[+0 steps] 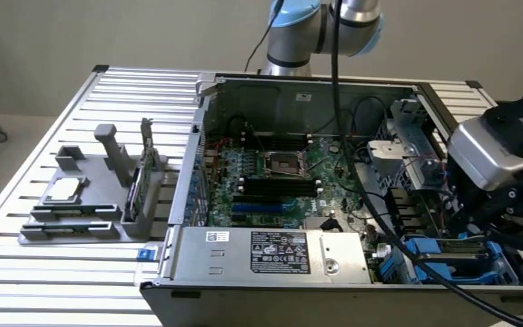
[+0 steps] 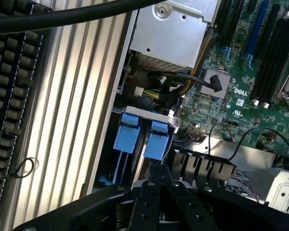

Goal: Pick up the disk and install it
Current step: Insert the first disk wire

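The disk (image 2: 157,140) sits edge-on in the drive bay at the corner of the open computer case, its blue plastic rail frame facing me. A second blue frame (image 2: 126,134) stands in the slot beside it. My gripper (image 2: 160,171) hangs right by the end of the disk's blue frame, its black fingers shut together. I cannot tell whether they touch the frame. In the exterior view the blue frames (image 1: 451,257) lie at the case's near corner on the exterior view's right, under my arm's black wrist and its grey camera box (image 1: 493,153).
A thick black cable (image 1: 398,245) runs across over the case and out of the exterior view. The silver power supply (image 1: 271,252) sits beside the bay, and the green motherboard (image 1: 284,180) lies behind it. A grey holder (image 1: 80,211) with a small chip and a green card stands on the slatted table. A black keyboard (image 2: 9,96) lies outside the case.
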